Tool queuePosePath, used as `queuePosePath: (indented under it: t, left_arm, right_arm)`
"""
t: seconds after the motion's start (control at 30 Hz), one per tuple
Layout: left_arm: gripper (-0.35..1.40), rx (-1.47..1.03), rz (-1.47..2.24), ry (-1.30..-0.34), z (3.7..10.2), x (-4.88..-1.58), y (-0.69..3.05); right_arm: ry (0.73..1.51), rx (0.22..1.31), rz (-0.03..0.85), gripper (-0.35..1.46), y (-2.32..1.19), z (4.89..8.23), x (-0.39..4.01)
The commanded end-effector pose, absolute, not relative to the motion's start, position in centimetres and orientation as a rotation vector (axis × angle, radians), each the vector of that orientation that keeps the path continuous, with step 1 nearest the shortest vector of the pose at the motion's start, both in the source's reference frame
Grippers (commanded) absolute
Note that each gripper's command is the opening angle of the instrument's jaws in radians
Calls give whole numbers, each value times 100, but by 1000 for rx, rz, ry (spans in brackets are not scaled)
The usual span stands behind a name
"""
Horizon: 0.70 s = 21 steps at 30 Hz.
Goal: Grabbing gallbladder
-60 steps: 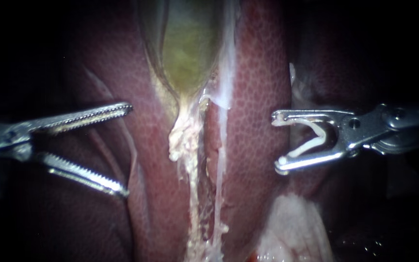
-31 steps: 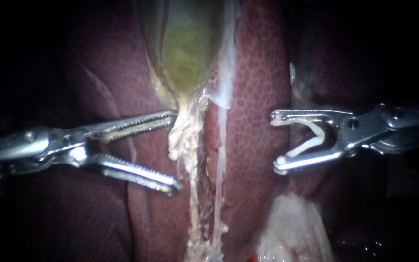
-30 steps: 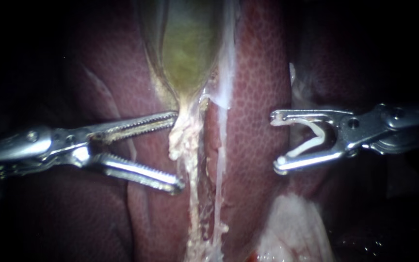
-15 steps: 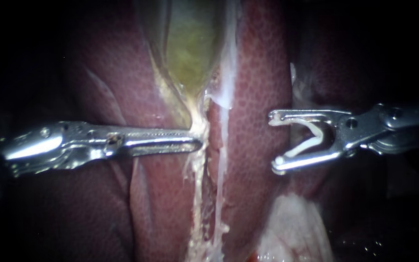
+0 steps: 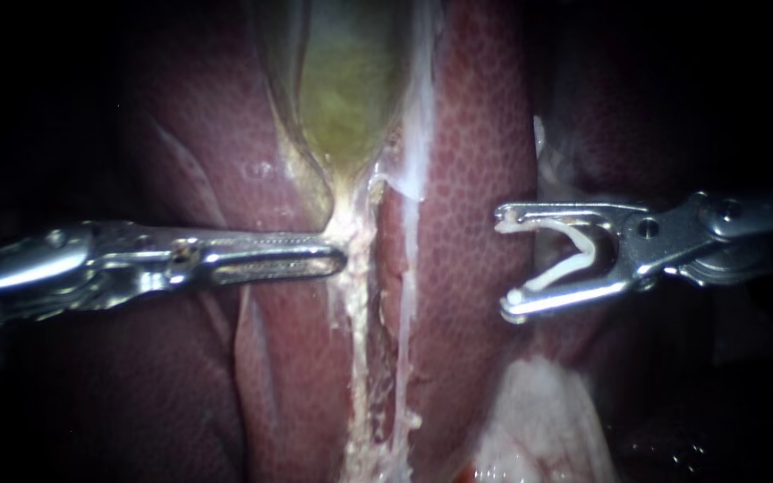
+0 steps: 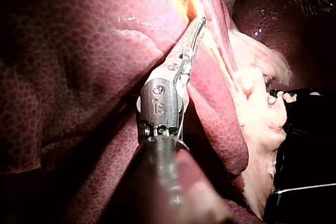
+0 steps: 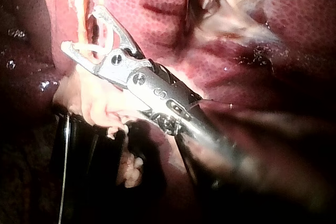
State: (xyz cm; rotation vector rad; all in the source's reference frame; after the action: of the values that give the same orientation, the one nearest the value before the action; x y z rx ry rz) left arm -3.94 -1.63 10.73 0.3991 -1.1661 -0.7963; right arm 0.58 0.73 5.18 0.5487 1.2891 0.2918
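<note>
Firmly, the left instrument [image 5: 336, 259] gripped the gallbladder [image 5: 347, 89] at its neck, claw closed on it. The right instrument [image 5: 507, 261] held a white clip [image 5: 576, 259] in its wide-spread claw.

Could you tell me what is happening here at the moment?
The left instrument has its jaws shut on the gallbladder. It grips the pale tissue at the narrow lower end, where the greenish sac tapers between folds of the liver. The right instrument is off to the side, in front of the liver and apart from the gallbladder. It carries a white clip, spread open between its jaws. The grab appears to be made.
</note>
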Motion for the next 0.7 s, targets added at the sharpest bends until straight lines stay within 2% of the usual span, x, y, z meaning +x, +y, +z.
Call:
queuePosePath:
  t: [0.03,0.37,0.7]
  left_arm:
    - [-35,395,-803,-1170,1065,-390,-159]
    - [-35,375,-837,-1199,1031,-353,-132]
    - [-35,371,-837,-1204,1024,-350,-132]
  right_arm:
    - [1289,549,292,60,73,518,58]
    - [1289,549,292,60,73,518,58]
    - [1289,548,292,60,73,519,58]
